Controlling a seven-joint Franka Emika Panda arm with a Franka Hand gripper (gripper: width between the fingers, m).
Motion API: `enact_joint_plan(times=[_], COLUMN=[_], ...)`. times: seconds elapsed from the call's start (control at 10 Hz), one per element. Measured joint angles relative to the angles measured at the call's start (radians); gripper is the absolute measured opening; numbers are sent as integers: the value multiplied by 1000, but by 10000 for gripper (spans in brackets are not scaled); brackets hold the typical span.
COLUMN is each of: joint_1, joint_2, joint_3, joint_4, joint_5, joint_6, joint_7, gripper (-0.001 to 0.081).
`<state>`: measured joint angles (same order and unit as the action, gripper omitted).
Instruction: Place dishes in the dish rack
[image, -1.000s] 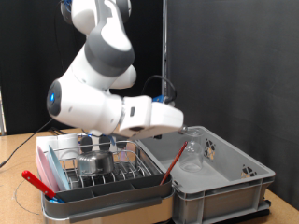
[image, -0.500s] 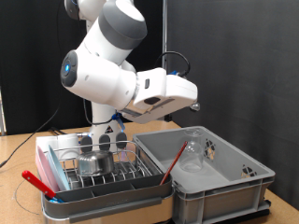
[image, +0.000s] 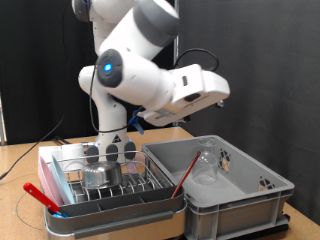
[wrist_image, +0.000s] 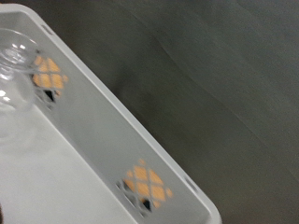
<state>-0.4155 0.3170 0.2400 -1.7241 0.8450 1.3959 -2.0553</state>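
Above the grey tub (image: 262, 186), the arm (image: 160, 80) hangs raised, tool seemingly hidden.

Grey tub (image: 262, 196), lower right of the exterior frame: open from above, the arm's wrist hanging high over it. Inside, a clear glass (image: 206, 165) stands near the middle and a red-handled utensil (image: 184, 173) stands outside, in the dish rack's cutlery holder; the tub floor to the right of the glass is bare.

Arm's forearm and wrist (image: 190, 90) hang high at centre-right, well above the tub rim.

Dish rack (image: 108, 185), lower left: prongs upright, a metal cup (image: 98, 174) among them. The arm's base column (image: 112, 130) stands just behind it, blocking approach from the rear.

Wrist view: tub wall, floor and the clear glass; hand not visible.
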Motion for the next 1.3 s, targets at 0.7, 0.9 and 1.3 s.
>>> enact_joint_plan(times=[0.7,0.9,1.3], joint_1=[96,101,160], joint_2=[-35,-12,48], joint_3=[74,83,138], joint_4=[-14,0,-15], joint_5=[-171,-194,-261], joint_6=[-42,-155,-296], joint_7=[42,44,57], gripper=[808,808,808])
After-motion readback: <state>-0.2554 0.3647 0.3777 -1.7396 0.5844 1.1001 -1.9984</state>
